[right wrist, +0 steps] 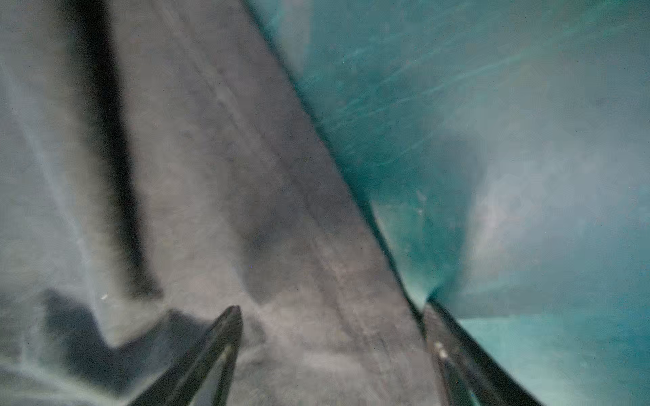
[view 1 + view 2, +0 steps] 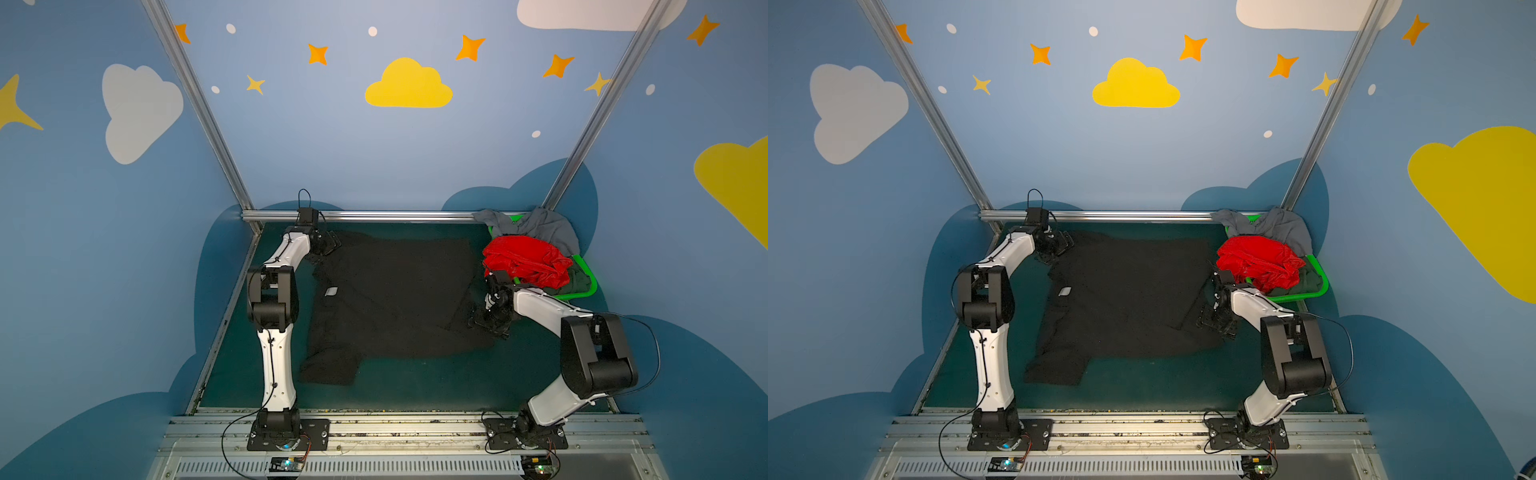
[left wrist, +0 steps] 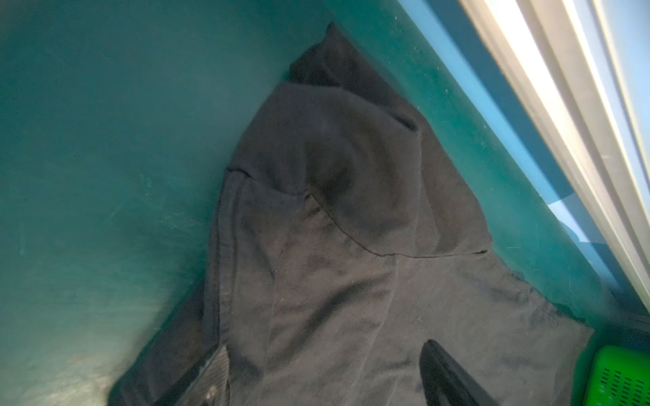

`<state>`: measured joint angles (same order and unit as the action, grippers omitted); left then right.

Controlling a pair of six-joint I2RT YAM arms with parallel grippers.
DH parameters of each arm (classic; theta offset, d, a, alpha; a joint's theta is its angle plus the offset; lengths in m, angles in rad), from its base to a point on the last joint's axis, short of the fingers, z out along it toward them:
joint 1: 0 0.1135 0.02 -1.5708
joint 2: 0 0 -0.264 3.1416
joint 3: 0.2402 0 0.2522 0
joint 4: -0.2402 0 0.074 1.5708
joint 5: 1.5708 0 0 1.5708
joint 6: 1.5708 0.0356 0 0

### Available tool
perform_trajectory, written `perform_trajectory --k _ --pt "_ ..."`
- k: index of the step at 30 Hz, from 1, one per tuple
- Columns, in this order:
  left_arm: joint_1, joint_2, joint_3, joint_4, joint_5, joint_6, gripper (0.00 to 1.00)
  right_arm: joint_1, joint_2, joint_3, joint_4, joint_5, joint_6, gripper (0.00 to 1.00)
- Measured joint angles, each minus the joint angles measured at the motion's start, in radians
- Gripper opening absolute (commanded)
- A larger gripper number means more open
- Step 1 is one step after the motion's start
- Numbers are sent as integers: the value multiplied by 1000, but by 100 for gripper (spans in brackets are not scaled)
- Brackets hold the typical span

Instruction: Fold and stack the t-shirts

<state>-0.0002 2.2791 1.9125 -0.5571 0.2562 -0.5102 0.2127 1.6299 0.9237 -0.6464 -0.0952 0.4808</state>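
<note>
Right wrist view: my right gripper [image 1: 334,330] is spread, black t-shirt [image 1: 228,193] edge between its fingers; left gripper [image 3: 327,376] spread above the sleeve.

Nothing here can actually be read. The only label I can spot is a small white tag [image 2: 331,291] at the neck of the black t-shirt [image 2: 395,299], seen in both top views, and it is too small to make out any letters or numbers.
</note>
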Motion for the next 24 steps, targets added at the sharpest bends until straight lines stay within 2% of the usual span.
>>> perform_trajectory --k 6,10,13,16,24 --pt "0 0 -5 5 5 -1 83 11 12 5 8 23 11 47" --pt "0 0 -11 7 6 -2 83 29 21 7 32 18 14 21" --pt "0 0 -11 8 8 -2 82 39 27 7 47 14 15 8" --pt "0 0 -11 10 9 -3 81 40 27 7 48 13 16 2" --pt "-1 0 -11 18 24 -10 81 43 11 -9 58 20 18 0"
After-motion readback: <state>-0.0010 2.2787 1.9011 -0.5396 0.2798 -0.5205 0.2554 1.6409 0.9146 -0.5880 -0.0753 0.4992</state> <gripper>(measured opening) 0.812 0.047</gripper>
